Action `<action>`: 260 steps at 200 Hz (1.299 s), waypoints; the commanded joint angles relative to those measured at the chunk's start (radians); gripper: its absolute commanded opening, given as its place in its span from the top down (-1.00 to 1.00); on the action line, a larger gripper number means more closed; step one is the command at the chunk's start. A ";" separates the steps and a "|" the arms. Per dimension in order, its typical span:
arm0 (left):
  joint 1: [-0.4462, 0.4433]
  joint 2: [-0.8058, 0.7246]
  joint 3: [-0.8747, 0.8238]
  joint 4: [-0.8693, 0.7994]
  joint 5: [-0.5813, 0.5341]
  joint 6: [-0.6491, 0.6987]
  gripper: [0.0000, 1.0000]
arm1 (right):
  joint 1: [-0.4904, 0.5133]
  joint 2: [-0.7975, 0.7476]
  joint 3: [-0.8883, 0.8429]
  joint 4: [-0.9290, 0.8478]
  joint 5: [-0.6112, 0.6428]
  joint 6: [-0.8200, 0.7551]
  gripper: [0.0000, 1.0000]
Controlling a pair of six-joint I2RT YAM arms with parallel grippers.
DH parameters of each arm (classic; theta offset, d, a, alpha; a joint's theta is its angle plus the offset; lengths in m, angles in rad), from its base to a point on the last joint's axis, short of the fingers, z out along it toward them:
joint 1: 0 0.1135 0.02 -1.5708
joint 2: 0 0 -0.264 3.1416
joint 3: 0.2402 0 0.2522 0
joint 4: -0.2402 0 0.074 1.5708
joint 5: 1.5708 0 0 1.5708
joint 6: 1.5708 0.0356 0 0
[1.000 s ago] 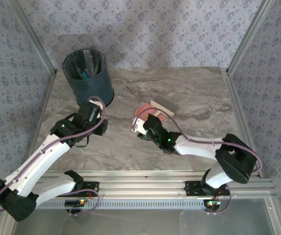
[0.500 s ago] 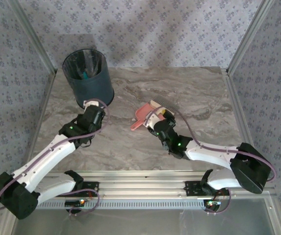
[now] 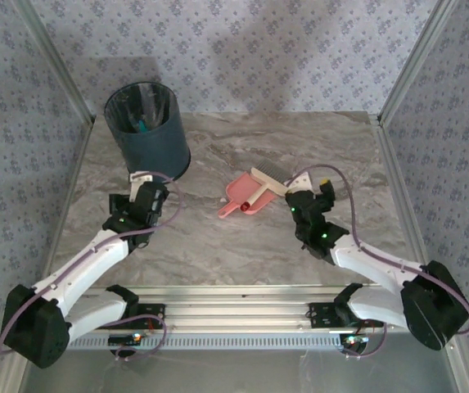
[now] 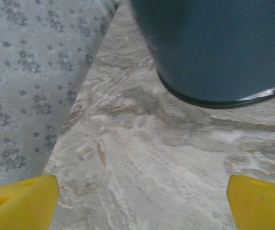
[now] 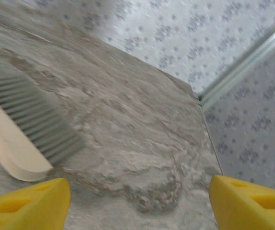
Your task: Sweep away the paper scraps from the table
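Yellow pads tipped both claws. In the left wrist view the left claw (image 4: pixel 138 206) stood spread wide, a pad at each lower corner, with bare marble between them and nothing in its grasp. It hung over the table (image 4: pixel 142 158) just short of the dark blue bin (image 4: pixel 214 48), whose round base sat on the stone near the table's left edge, where the patterned wall (image 4: pixel 27 72) rose beside it. Seen from above, the left claw (image 3: pixel 144 190) pointed toward the foot of the bin (image 3: pixel 148 135), near it but apart.

The right claw (image 5: pixel 137 203) was likewise parted wide and empty, with only marble between its pads. To its left lay a cream brush (image 5: pixel 27 129) with grey bristles, and beyond it the tabletop ran to the far right corner, where an aluminium post (image 5: pixel 252 62) stood. From above, the right claw (image 3: pixel 316 190) sat just right of the brush (image 3: pixel 268 180), not touching it.

The brush rested against the back edge of a pink dustpan (image 3: pixel 241 196), which lay near the middle of the table (image 3: pixel 218 254) between the two claws, its handle pointing toward the near left. Inside the bin showed teal bits (image 3: pixel 140 126) that looked like paper scraps, though too small to tell for sure.
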 commanded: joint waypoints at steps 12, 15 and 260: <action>0.089 -0.043 -0.069 0.155 -0.036 0.013 -0.81 | -0.102 -0.075 -0.044 -0.075 -0.020 0.130 -0.65; 0.097 -0.045 -0.076 0.164 -0.031 0.013 -0.81 | -0.113 -0.081 -0.046 -0.077 -0.026 0.135 -0.67; 0.479 0.284 -0.251 0.881 0.761 0.182 -1.00 | -0.618 0.161 -0.168 0.368 -0.688 0.280 -1.00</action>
